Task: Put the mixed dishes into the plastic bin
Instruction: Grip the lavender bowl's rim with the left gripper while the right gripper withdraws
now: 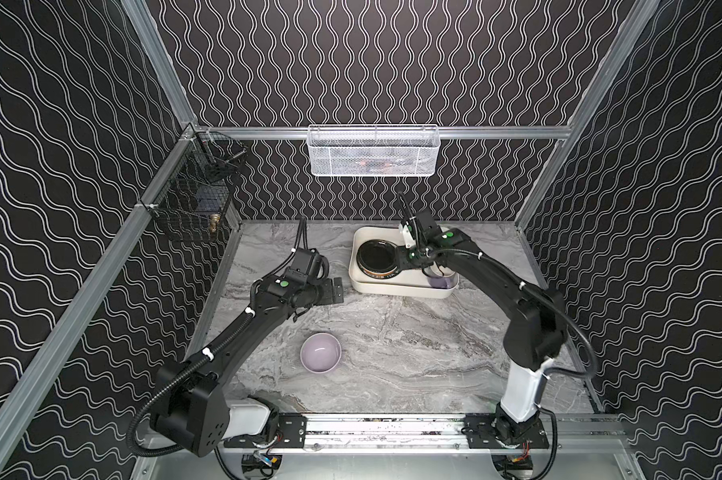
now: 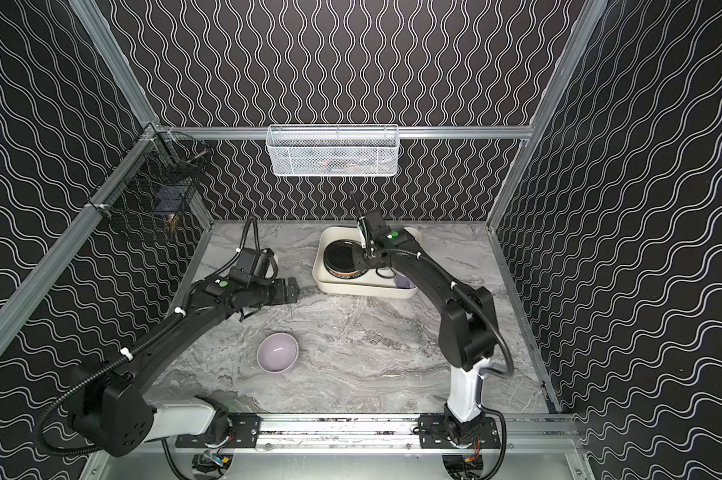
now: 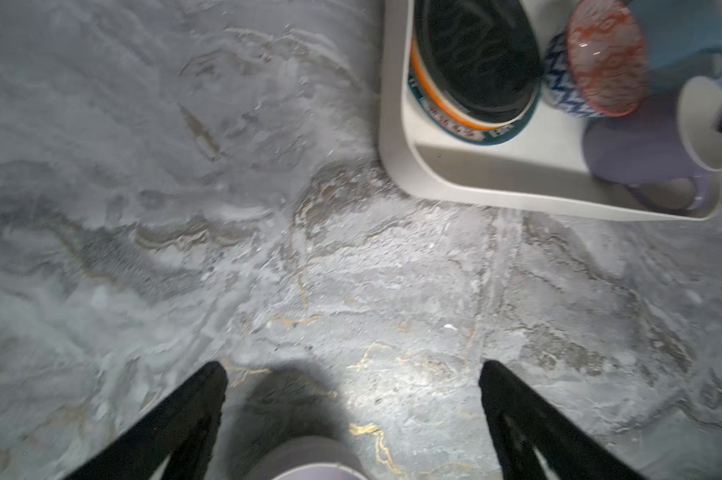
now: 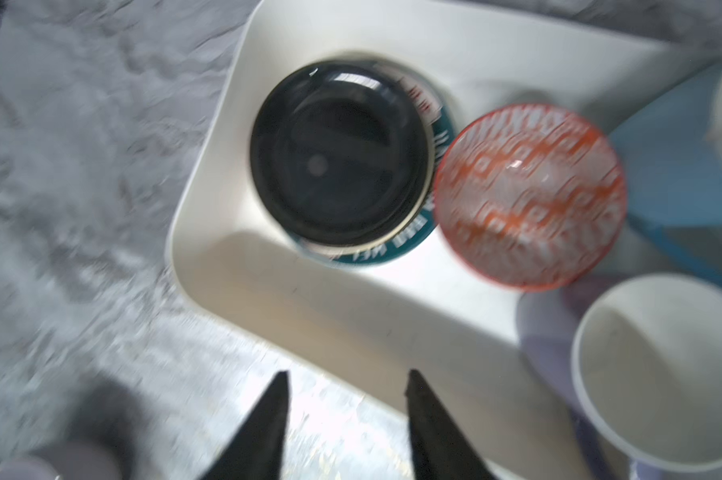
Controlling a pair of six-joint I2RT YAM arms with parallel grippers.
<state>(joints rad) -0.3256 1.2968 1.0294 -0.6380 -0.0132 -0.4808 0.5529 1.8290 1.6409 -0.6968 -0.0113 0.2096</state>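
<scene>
One round lilac ceramic bowl [image 1: 321, 352] sits on the marble table [image 1: 413, 345]; the cream-white plastic bin [image 1: 361, 282] holds one plate stack [image 1: 378, 257], one orange-patterned bowl [image 4: 529, 195] and two mugs; both grippers, left [image 3: 353, 370] and right [image 4: 346, 378], gape empty.

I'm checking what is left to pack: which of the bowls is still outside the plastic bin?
The lilac bowl, upright on the marble table. The orange-patterned bowl already sits inside the plastic bin.

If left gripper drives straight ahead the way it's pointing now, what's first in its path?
Probably the tabletop. The left gripper, open and empty, points steeply down at bare tabletop, short of the bin; height is unclear.
</scene>
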